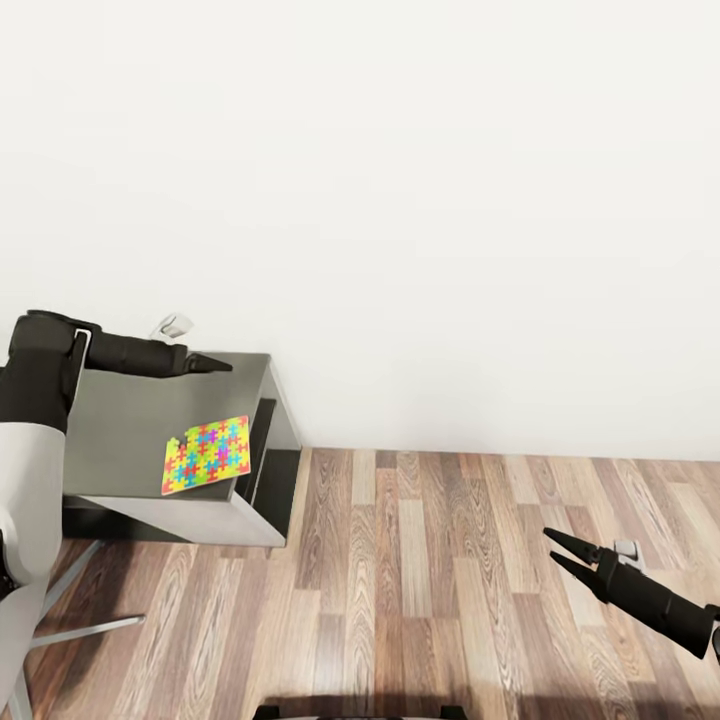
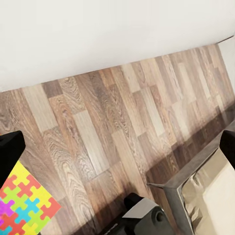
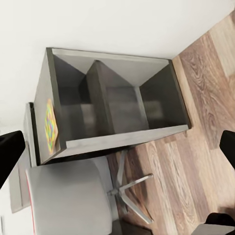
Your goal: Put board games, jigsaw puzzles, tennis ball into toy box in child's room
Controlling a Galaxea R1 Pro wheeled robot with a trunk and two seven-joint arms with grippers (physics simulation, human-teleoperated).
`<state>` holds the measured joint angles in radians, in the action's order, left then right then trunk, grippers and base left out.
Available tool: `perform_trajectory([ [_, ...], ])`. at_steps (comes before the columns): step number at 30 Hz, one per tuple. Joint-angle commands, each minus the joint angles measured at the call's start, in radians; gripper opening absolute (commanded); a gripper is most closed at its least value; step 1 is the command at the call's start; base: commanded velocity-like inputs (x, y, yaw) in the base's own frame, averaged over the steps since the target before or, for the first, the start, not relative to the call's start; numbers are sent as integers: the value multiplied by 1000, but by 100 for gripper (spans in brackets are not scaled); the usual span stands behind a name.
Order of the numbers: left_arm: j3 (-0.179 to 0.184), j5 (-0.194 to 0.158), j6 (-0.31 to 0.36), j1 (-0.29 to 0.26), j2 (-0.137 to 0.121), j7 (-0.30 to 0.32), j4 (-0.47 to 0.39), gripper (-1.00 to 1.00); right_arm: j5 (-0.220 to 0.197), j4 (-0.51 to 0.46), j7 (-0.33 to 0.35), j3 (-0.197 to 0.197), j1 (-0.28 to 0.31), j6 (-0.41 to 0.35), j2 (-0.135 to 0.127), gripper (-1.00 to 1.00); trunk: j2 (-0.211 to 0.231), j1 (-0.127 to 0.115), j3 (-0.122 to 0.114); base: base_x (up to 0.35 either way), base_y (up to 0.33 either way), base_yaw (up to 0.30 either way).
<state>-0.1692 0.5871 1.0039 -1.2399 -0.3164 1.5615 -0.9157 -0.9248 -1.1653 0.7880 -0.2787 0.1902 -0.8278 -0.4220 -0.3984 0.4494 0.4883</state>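
No text, label, brand, number or sign can be read anywhere. The puzzle (image 1: 207, 455) on the table (image 1: 120, 420) bears only coloured interlocking pieces, no lettering. Wall and floor carry no markings.

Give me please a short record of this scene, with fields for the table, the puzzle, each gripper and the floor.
table: grey table against the white wall, at the left of the head view
puzzle: one colourful jigsaw puzzle lying flat on the table top, near its front right corner
left gripper: left gripper above the back of the table, holding nothing, fingers wide apart
right gripper: right gripper over the wooden floor, fingers apart, empty
chair: grey seat beside the table in the right wrist view
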Motion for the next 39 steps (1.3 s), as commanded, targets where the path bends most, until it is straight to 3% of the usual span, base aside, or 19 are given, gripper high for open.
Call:
perform_trajectory([
  [1,-1,11,10,-1,0,9,-1,100,-1,-4,1,-1,1,-5,0,100,-2,1,0,0,0,0],
  [11,-6,8,6,-2,-3,9,-4,100,1,-51,-32,8,1,-16,-5,100,-2,1,-17,0,0,0],
  [18,-14,8,2,-2,-2,9,-5,100,1,-43,-77,7,2,-19,-14,100,-2,1,-28,0,0,0],
  [28,-14,8,-2,-2,-1,9,-5,100,5,-35,-87,9,1,-14,-17,100,-2,1,-45,0,0,0],
  [39,-12,9,-2,-1,0,9,-5,100,77,-33,-84,1,0,-21,-15,100,-2,1,-63,0,0,0],
])
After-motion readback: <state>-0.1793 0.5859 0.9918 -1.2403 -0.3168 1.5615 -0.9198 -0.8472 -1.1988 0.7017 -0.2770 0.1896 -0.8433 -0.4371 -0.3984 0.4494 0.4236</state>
